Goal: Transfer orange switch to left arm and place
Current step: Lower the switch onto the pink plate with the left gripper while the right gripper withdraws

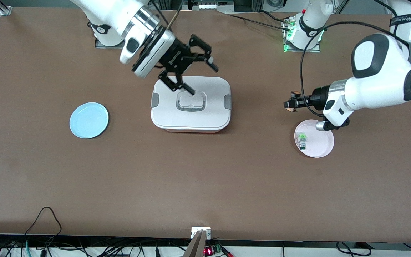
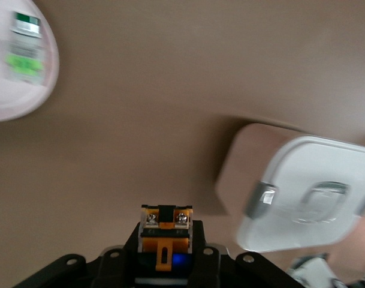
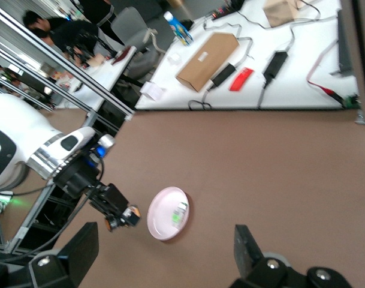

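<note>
The orange switch (image 1: 293, 102) hangs in the air, with my left gripper (image 1: 290, 104) shut on it, over bare table between the box and the pink plate (image 1: 321, 148). In the left wrist view the orange switch (image 2: 166, 223) sits between the jaws of the left gripper (image 2: 166, 241), its two screw terminals pointing outward. The white box (image 1: 191, 116) stands mid-table with grey latches. My right gripper (image 1: 201, 78) hovers over the box, open and empty. In the right wrist view the right gripper (image 3: 164, 252) faces the left gripper (image 3: 117, 215) holding the switch.
A green-and-white switch (image 1: 302, 138) lies in the pink plate, at the left arm's end of the table. A light blue plate (image 1: 89, 120) lies toward the right arm's end. In the left wrist view the box (image 2: 308, 192) and the pink plate (image 2: 8, 90) show.
</note>
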